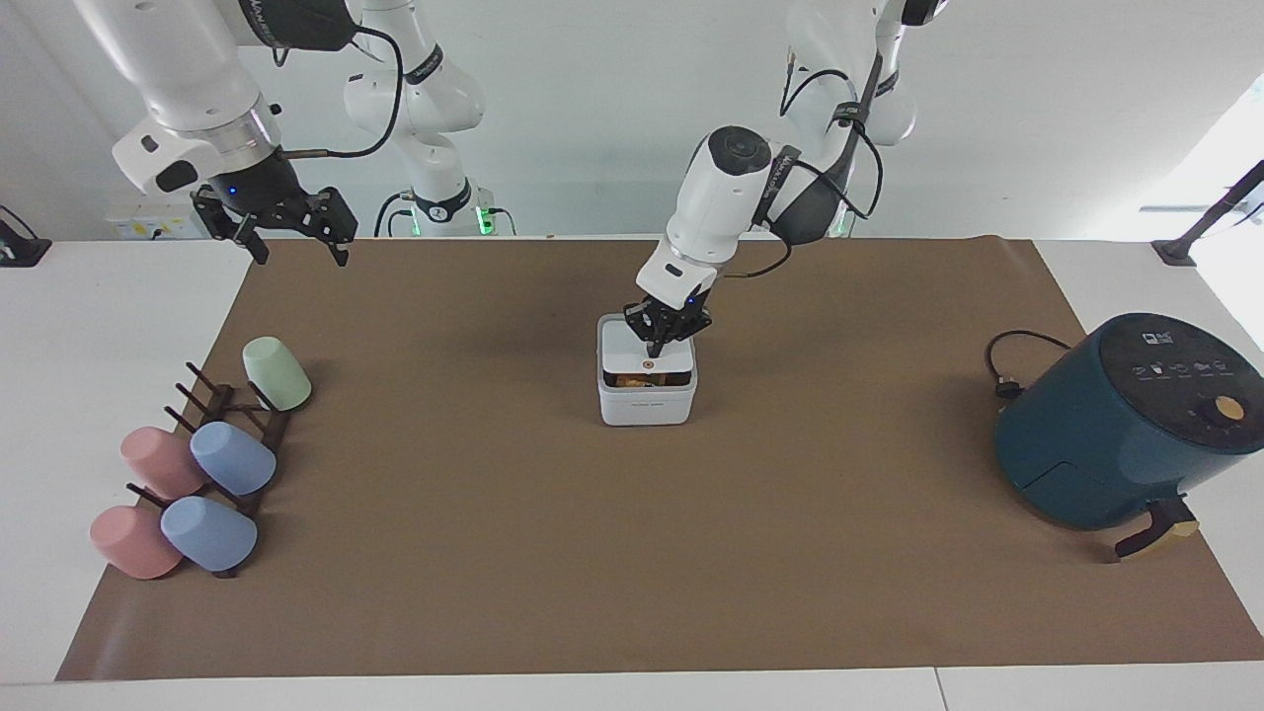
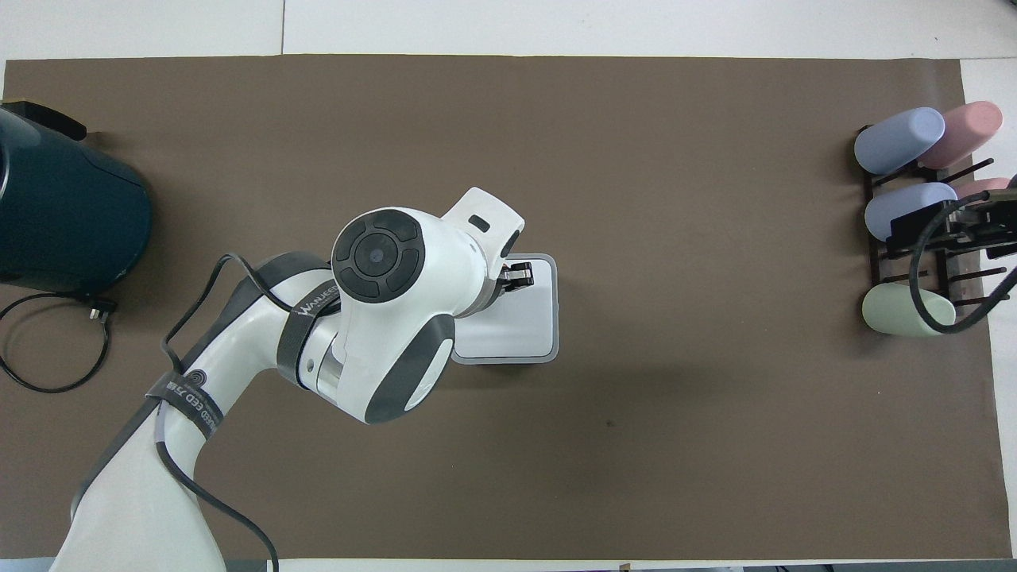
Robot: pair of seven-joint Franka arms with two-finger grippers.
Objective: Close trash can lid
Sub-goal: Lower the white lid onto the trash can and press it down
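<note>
The small white trash can (image 1: 647, 403) stands mid-table on the brown mat. Its white lid (image 1: 637, 348) lies almost flat on top, orange dot up, with a thin gap at the front edge where orange contents (image 1: 632, 378) show. My left gripper (image 1: 657, 348) is shut and its tips press on the lid's top near the hinge-far edge. In the overhead view the can's grey rim (image 2: 554, 318) shows around the lid, and the left gripper (image 2: 520, 276) sits over it. My right gripper (image 1: 296, 247) waits open and raised at the right arm's end.
A large dark teal air fryer (image 1: 1126, 425) with its cable (image 1: 1002, 370) stands at the left arm's end. A wooden rack with several pastel cups (image 1: 197, 474) lies at the right arm's end; in the overhead view the right gripper (image 2: 949, 226) hangs over it.
</note>
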